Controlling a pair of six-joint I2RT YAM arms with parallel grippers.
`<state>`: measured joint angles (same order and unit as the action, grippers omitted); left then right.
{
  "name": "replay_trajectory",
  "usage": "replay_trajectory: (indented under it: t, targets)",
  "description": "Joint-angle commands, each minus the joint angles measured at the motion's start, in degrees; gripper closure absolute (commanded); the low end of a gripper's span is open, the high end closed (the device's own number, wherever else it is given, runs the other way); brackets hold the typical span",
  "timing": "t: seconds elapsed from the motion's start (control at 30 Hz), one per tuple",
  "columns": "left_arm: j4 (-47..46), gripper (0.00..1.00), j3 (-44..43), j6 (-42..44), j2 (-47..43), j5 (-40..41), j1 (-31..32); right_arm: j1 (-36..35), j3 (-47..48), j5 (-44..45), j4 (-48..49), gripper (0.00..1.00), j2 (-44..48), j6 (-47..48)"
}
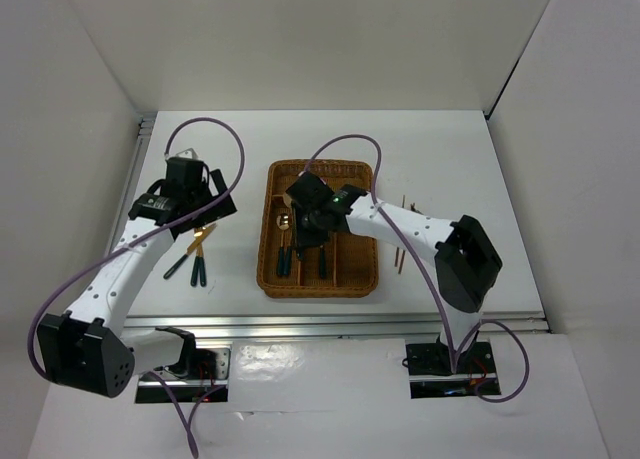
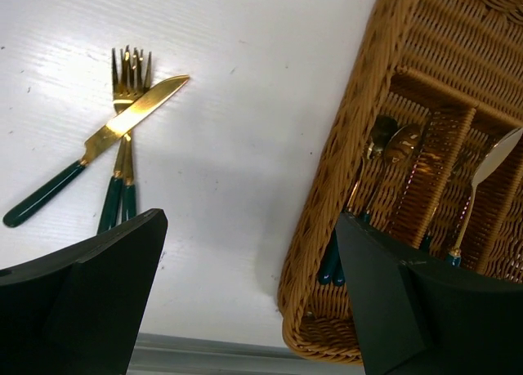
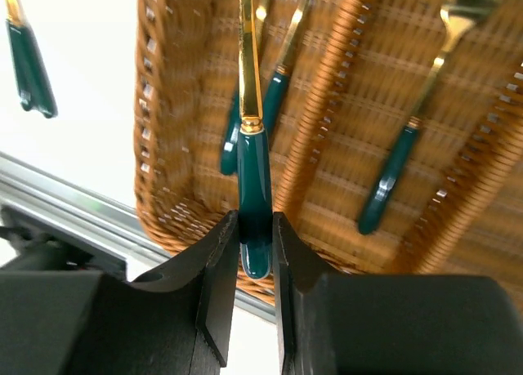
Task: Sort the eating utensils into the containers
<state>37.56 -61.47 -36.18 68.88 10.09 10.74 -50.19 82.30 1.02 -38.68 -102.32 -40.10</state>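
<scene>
Unseen parts at the wicker tray [image 1: 320,284]
From above, the right gripper [image 1: 312,224] covered the tray's middle slots. The held utensil [image 3: 253,179] ran off the right wrist view's top edge, head unseen, over blurred tray weave. The chopsticks [image 1: 399,260] right of the tray were too thin to count.

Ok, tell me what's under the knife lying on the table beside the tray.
Under the knife lie what look like two forks, tines overlapping, teal handles side by side. The blade covers their necks; the left gripper's finger hides the handle ends.
</scene>
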Motion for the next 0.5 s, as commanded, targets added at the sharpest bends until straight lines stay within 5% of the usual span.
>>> replay_trajectory:
  t: [0.0, 0.3, 0.47]
  targets:
    - [2.78, 0.0, 0.3, -2.22, -2.69, 3.0, -0.81, -0.16, 2.34, -2.33, 7.37, 0.9, -0.24, -4.36]
    - [4.53, 0.0, 1.96, -4.06, -6.39, 5.9, -0.81, -0.69, 3.12, -3.48, 10.03, 0.89, -5.68, -7.89]
    - [5.15, 0.0, 1.97, -4.07, -7.01, 7.05, -0.81, -2.36, 3.3, -2.51, 9.41, 0.74, -6.84, -8.42]
